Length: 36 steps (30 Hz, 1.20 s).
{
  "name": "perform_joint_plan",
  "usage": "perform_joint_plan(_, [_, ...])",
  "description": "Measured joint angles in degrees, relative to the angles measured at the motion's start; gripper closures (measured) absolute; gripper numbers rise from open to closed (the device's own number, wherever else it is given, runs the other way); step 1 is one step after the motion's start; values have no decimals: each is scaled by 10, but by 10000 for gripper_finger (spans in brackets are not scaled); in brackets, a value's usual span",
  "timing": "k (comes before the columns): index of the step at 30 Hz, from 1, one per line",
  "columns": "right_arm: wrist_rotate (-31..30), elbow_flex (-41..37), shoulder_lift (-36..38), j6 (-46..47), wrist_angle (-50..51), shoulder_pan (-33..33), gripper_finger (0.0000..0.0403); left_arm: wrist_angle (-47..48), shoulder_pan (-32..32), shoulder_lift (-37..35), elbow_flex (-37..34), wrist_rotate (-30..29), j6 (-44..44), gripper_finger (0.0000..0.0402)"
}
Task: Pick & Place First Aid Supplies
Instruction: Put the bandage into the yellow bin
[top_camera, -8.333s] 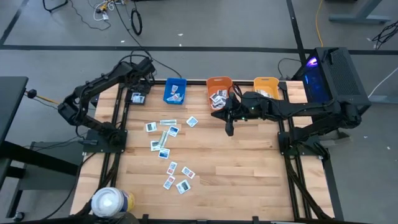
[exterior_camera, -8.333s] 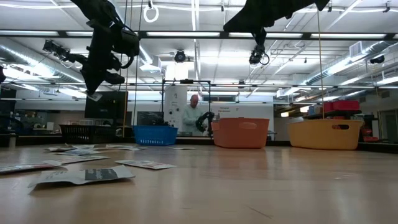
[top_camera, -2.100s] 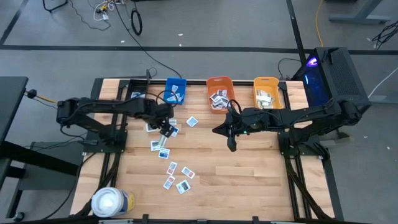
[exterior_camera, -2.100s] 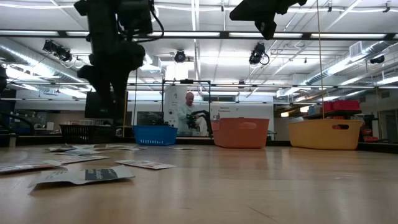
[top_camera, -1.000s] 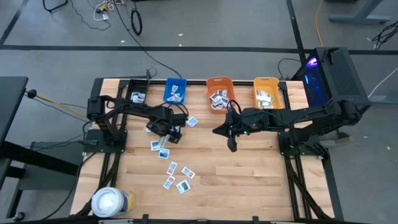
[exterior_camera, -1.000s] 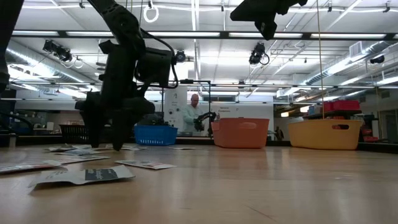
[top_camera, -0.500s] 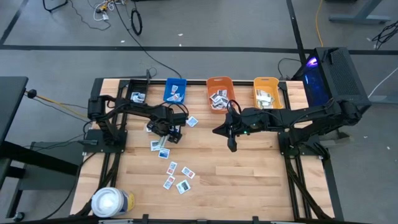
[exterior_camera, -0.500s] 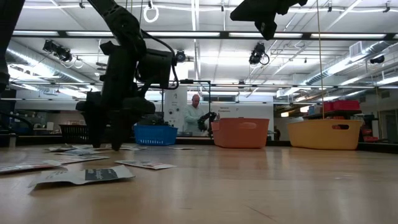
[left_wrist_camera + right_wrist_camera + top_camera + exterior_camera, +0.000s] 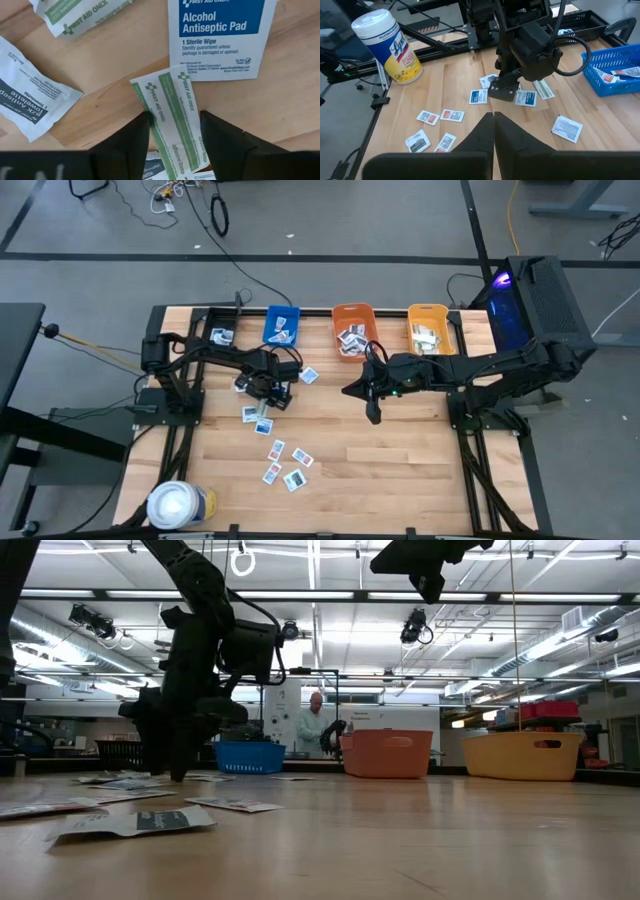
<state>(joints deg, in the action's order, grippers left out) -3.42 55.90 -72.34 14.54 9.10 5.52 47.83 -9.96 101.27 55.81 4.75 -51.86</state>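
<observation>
First aid supplies lie loose on the wooden table: a pale green strip [image 9: 172,97], a blue-printed alcohol pad [image 9: 220,35], a white towelette packet [image 9: 30,95] and more packets [image 9: 283,465] nearer the front. My left gripper [image 9: 175,117] points straight down over the strip, open, one finger at each long edge; the high view shows this gripper [image 9: 270,398] left of centre. My right gripper [image 9: 493,120] is shut on nothing and hangs well above the table's middle [image 9: 371,410]. My left gripper comes from above, pointing down, its fingers [image 9: 137,132] lying across the green strip at its two long edges [image 9: 150,112], about halfway along. Whether they touch the strip I cannot tell. The strip lies flat on the table.
Blue [image 9: 282,326], orange [image 9: 353,330] and yellow [image 9: 428,328] bins stand in a row at the far edge, with packets inside. A wipes canister [image 9: 180,505] stands at the near left corner. Bare wood lies on the table's right half. A person stands in the room beyond [image 9: 310,725].
My left gripper has moved across and down to the green strip, and its fingers have opened from shut to about the strip's width. The packets lie where they were.
</observation>
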Motion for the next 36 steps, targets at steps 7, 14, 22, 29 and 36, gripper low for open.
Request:
perform_joint_plan(7, [0,0,0,0,0,0,389,0,0,0,0,0,0,258])
perform_joint_plan(14, [0,0,0,0,0,0,389,12,0,0,0,0,19,286])
perform_joint_plan(22, [0,0,0,-1,0,0,389,32,0,-4,-2,7,30,298])
perform_joint_plan(29, [0,0,0,-1,-1,0,389,51,0,-8,-2,25,44,306])
perform_joint_plan(36, [0,0,0,-1,-1,0,389,51,0,-8,-1,27,47,316])
